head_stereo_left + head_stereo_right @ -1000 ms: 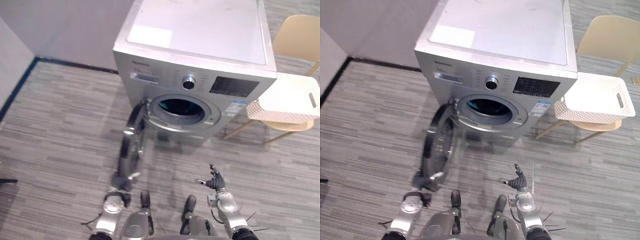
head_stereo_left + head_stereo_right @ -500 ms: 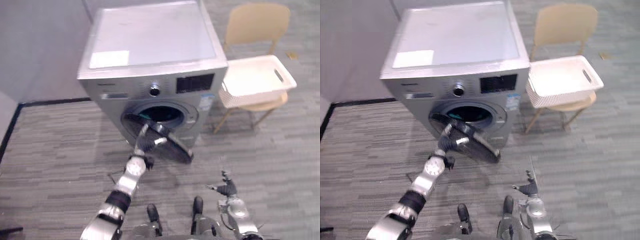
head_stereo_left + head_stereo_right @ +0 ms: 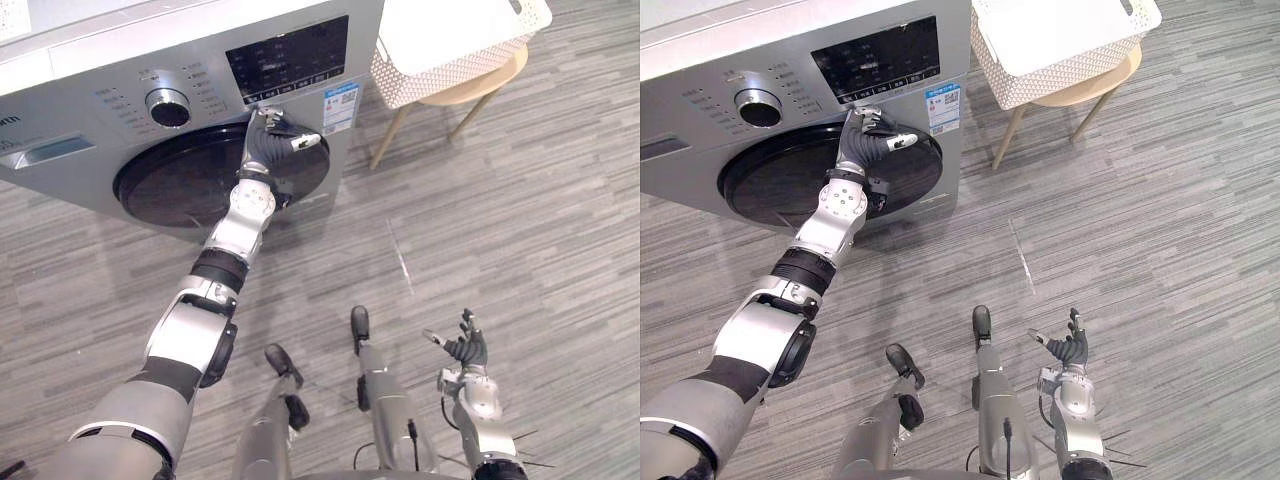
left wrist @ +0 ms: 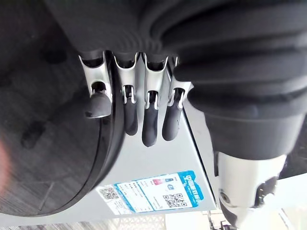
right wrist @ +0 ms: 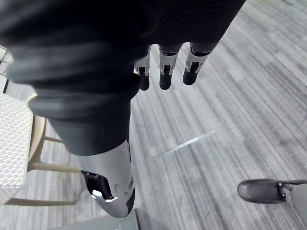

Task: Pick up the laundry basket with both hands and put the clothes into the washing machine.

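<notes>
At the upper left of the frame stands the washing machine, its dark round door lying flush, or very nearly so, against the front. The left hand reaches up to the door's upper right edge. In the left wrist view its fingers are straight and side by side, tips at the door's rim and the grey panel beside it, curled round nothing. It looks like a flat press rather than a grip. The right hand hangs low at the lower right over the grey striped floor, fingers loosely spread and holding nothing.

The white laundry basket sits on a pale wooden chair at the top right, just beside the machine and well apart from both hands. Whether any clothes lie in it I cannot tell — its inside shows as plain white.

The step in hand seems to be the door, not the basket: the left hand is pushing on it or resting against it. If the clothes are yet to go in, the next move calls for a hooked grip on the door's edge to swing it wide. Then the robot must turn toward the chair — one hand to each end of the basket, lifted level.
</notes>
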`<state>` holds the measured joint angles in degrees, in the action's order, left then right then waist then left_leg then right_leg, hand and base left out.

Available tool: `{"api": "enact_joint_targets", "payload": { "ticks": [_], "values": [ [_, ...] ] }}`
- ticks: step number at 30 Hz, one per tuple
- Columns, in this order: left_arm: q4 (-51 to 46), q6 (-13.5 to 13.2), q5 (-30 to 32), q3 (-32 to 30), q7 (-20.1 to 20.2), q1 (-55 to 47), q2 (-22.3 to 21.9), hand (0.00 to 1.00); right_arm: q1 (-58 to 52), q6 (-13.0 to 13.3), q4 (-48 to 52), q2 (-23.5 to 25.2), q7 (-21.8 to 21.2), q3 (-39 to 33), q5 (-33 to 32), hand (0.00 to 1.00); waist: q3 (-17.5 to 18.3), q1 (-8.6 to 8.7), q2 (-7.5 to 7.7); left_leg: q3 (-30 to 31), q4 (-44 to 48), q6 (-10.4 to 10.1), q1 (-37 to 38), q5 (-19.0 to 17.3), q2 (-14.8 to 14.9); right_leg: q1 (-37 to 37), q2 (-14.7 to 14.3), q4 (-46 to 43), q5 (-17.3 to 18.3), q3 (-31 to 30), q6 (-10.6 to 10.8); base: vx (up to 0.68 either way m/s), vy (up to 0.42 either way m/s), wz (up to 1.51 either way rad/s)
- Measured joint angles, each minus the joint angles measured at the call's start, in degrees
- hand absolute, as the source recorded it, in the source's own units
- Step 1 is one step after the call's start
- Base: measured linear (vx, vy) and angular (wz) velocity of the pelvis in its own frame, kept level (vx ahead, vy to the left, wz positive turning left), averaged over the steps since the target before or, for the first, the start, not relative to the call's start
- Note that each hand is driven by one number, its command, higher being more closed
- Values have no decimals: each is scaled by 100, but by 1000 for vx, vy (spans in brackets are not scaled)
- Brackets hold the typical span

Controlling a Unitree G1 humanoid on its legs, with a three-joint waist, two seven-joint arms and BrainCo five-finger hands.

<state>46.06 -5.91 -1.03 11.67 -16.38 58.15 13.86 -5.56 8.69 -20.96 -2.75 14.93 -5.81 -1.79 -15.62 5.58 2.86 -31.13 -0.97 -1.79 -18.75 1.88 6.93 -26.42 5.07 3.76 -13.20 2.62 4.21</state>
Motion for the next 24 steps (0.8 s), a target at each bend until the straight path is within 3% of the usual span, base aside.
{"api": "enact_joint_targets", "payload": {
  "ticks": [5, 7, 9, 11, 14, 17, 23, 24],
  "values": [
    [-1609, -73, 71, 9, -150, -998, -272, 0, -135, 2, 138, -1, -4, 140, 24, 0, 16, -210, -88, 407, 82, -72, -22, 172, 122, 218, -49, -35, 34, 500, -8, 55, -21, 39],
    [-2273, -158, 57, 108, -144, -2085, -660, 0, -270, 0, 151, 9, -6, 152, 82, 0, 31, -359, -124, 637, 105, -77, 252, 167, 81, 666, 5, -33, 272, 725, -119, 104, 14, 64],
    [-2692, -232, -33, 200, -114, -2930, -772, 0, -329, -1, 55, 10, -6, 186, 203, 0, 95, -419, -156, 820, 92, -105, 379, 134, 53, 904, 27, -40, 464, 870, -160, 88, 8, 59],
    [-2982, -316, -312, 258, 15, -4242, -937, 0, -238, -26, -474, -12, -12, 148, 325, 0, 276, -588, -256, 1068, 61, -109, 472, 136, 37, 1121, 30, -35, 565, 1095, -176, 106, 7, 54],
    [-2976, -321, -518, 353, 311, -5599, -940, 0, -93, -71, -1135, -69, -38, 134, 449, 0, 468, -662, -428, 1300, -49, -110, 744, 143, -59, 1468, 81, -26, 652, 1303, -114, 83, 29, 38],
    [-2818, -350, -558, 269, 595, -6268, -929, 0, -70, -120, -1523, -129, -99, 141, 488, 0, 608, -696, -483, 1604, -94, -84, 941, 161, -186, 1848, 120, 48, 698, 1588, -53, 41, 49, 52],
    [-1525, -335, -554, -499, 751, -6312, -961, 0, 87, -143, -2107, -162, -125, 243, 590, 0, 763, -794, -442, 2424, 17, -17, 761, 238, -382, 2331, 324, -22, 913, 2669, 7, -23, 73, 96],
    [-1194, -310, -552, -721, 740, -6248, -914, 0, 144, -155, -2225, -187, -121, 238, 589, 0, 805, -772, -419, 2132, 115, 170, 597, 76, -334, 2390, 407, -67, 1000, 3048, 44, -60, 130, 152]
  ]
}}
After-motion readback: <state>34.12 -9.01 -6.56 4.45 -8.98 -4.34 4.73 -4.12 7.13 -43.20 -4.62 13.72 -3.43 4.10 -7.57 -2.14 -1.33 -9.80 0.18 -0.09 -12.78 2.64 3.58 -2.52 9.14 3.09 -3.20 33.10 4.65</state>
